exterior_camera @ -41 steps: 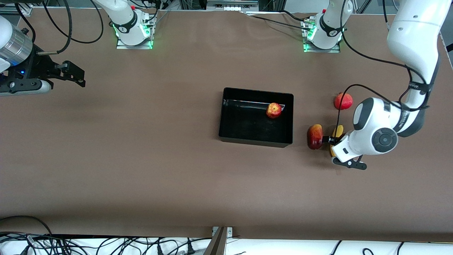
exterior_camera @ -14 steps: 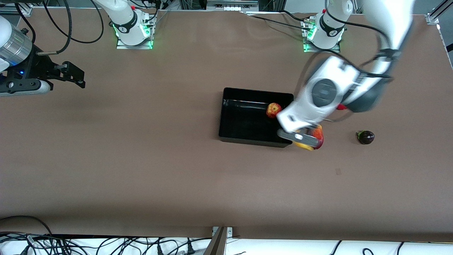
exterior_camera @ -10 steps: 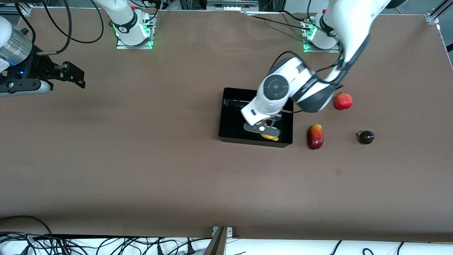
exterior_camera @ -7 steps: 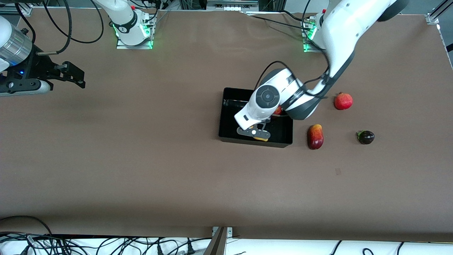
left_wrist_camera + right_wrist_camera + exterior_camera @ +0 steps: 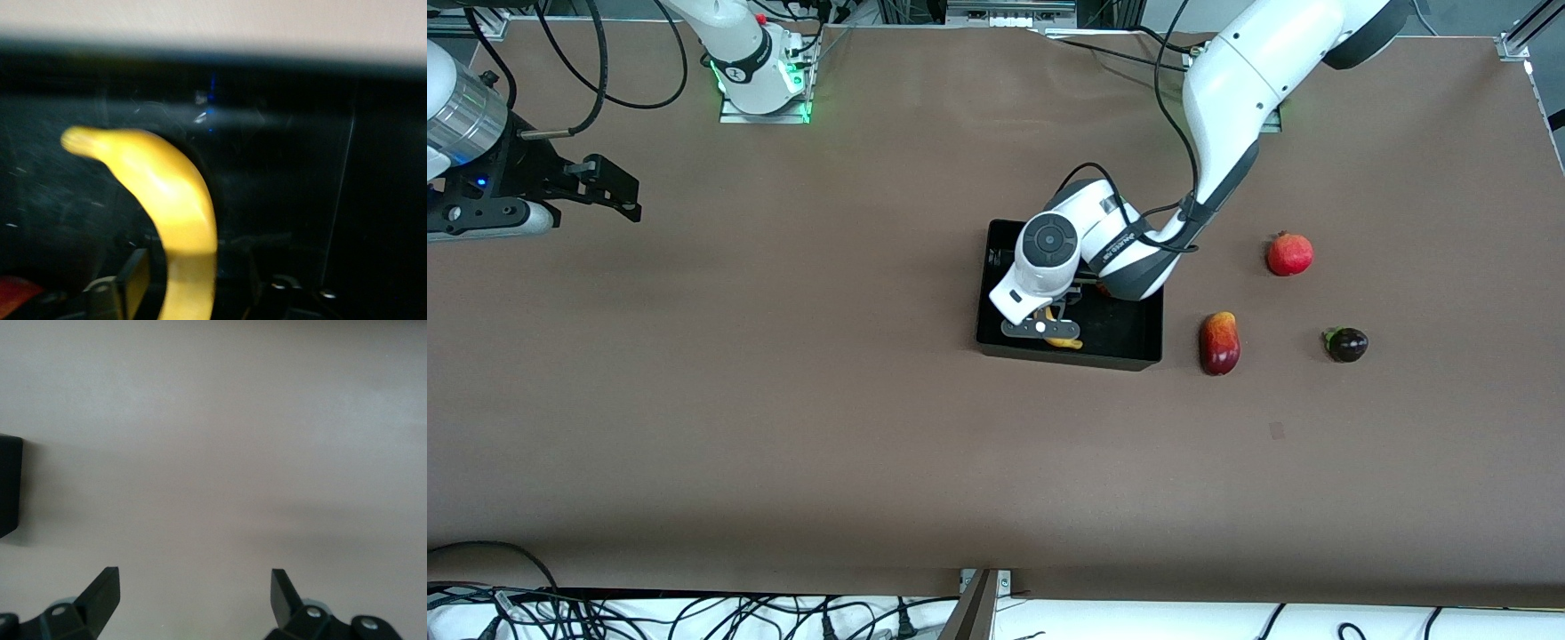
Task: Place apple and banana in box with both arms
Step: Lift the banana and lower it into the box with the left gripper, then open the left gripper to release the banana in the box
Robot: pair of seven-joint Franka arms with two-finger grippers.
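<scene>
Hanging over the box (image 5: pixel 1070 356), the left claw (image 5: pixel 1049 331) had let go of the banana (image 5: pixel 1064 340) between its fingers, the fruit curving out ahead of them in the left wrist view (image 5: pixel 167 200) on the box's dark floor. The box sat near the middle of the tabletop (image 5: pixel 871 427), somewhat toward the left arm's end. The apple (image 5: pixel 1103 288) lay in the box, mostly hidden under the left arm's wrist.

The risk, as I judged it, lay in the release: let go while tilted or too high, the banana could have landed on the low wall nearest the front edge and tipped out, or knocked the apple. Lowering too far could have pressed the fingers into the box floor and shoved the box.

The right claw (image 5: pixel 618 191) waited with its fingers spread wide over the tabletop near the right arm's end, toward the robots' edge.

Counted: one banana, one apple, one box, two arms. Outside the box, toward the left arm's end, lay one pomegranate (image 5: pixel 1289 254), one mango (image 5: pixel 1218 343) and one small dark fruit (image 5: pixel 1346 344).
</scene>
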